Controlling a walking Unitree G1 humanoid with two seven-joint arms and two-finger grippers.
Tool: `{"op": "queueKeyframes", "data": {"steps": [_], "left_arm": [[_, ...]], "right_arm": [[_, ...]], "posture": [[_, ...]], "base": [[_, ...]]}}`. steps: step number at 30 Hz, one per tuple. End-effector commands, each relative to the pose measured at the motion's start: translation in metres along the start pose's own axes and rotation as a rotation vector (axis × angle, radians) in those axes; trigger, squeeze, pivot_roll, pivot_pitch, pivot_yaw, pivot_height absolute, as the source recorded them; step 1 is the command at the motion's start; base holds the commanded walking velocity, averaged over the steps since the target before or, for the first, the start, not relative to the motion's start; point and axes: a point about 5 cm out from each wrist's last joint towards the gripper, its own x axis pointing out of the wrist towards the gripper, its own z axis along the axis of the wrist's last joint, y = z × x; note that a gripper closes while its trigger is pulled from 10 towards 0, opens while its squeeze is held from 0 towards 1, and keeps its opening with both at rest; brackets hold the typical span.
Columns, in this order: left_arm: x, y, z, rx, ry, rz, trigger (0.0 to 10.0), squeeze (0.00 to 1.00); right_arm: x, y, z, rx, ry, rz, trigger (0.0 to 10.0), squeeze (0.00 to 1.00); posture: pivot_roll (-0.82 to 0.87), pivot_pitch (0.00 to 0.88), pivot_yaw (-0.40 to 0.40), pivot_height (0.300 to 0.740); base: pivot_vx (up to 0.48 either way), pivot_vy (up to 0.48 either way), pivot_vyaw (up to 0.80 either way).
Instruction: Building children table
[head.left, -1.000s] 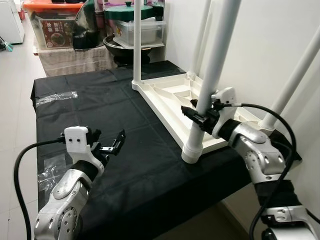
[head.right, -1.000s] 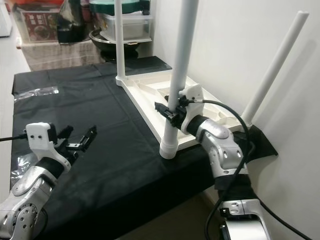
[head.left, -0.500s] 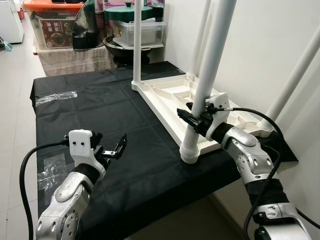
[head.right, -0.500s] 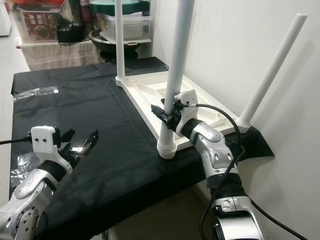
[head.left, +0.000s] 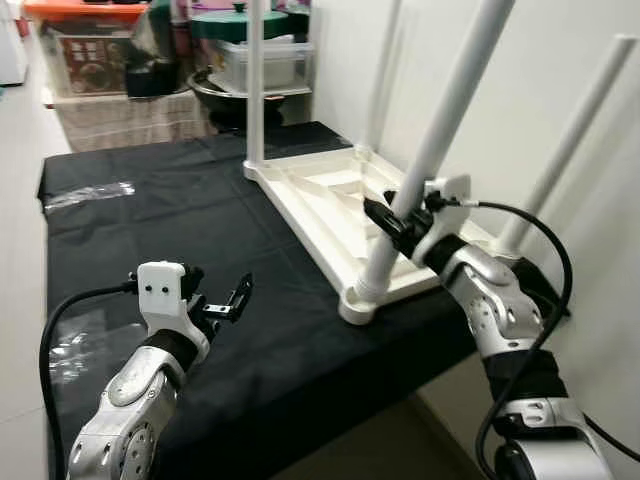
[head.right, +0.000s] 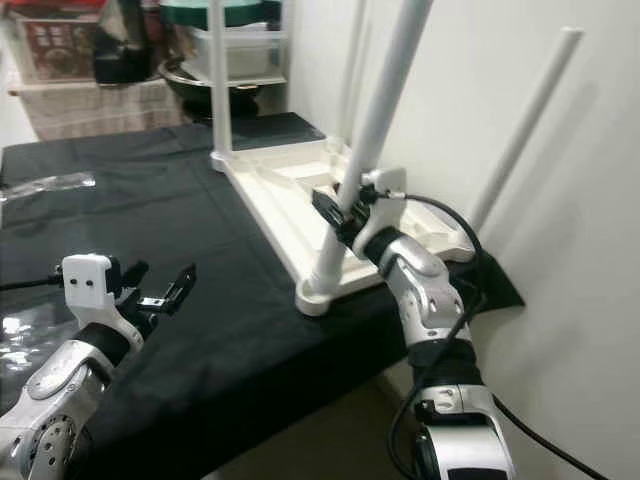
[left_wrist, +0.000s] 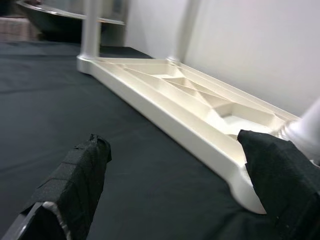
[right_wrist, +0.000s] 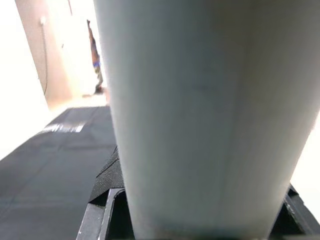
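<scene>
1. We see the white tabletop (head.left: 330, 205) lying upside down on the black cloth (head.left: 170, 215) of a work table, ribbed underside up, so the leg sockets face upward and can take the legs.

2. Our right gripper (head.left: 392, 222) is pinched around the near leg (head.left: 425, 170) partway up its length. The right wrist view has the white tube sitting between the two black fingers (right_wrist: 107, 177), so the hold looks firm.

3. That leg leans away from upright while its foot sits in the corner socket (head.left: 358, 303) at the table's near edge. We judge the grip is placed above the socket for leverage, to pull the leg up out of it; whether it is fully free we cannot tell.

4. The far leg (head.left: 253, 85) stands upright in its corner, and another leg (head.left: 565, 140) rises slanted beside the wall (head.left: 560, 60), so the remaining work appears to be this near corner.

5. Our left gripper (head.left: 222, 300) hangs over the cloth with its fingers spread, holding nothing, well apart from the tabletop. In its wrist view it faces the tabletop's long edge (left_wrist: 165, 125), so we judge it is waiting, ready to brace the top.

6. Storage boxes and a dark pan (head.left: 230, 95) stand beyond the table, out of the way.
</scene>
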Motion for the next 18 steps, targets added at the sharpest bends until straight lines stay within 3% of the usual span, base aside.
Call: {"op": "queueKeyframes", "data": {"steps": [1,7,18], "left_arm": [[0.0008,-0.0021,-0.0028,0.004,0.021,-0.014,10.0,0.0],[0.001,-0.0017,-0.0016,-0.006,0.007,-0.006,10.0,0.0],[0.0026,0.0054,0.0014,-0.039,-0.026,0.047,10.0,0.0]], "right_arm": [[-0.0002,-0.0012,0.0026,0.031,-0.023,-0.03,10.0,0.0],[0.0012,-0.0008,0.0034,0.048,-0.041,-0.065,10.0,0.0],[0.0012,-0.0006,0.0078,0.063,-0.071,-0.141,10.0,0.0]], "posture": [[0.04,0.0,-0.075,0.74],[0.04,0.0,-0.074,0.74],[0.03,0.0,-0.07,0.74]], "base": [[0.0,-0.461,0.0],[0.0,-0.461,0.0],[0.0,0.0,0.0]]}}
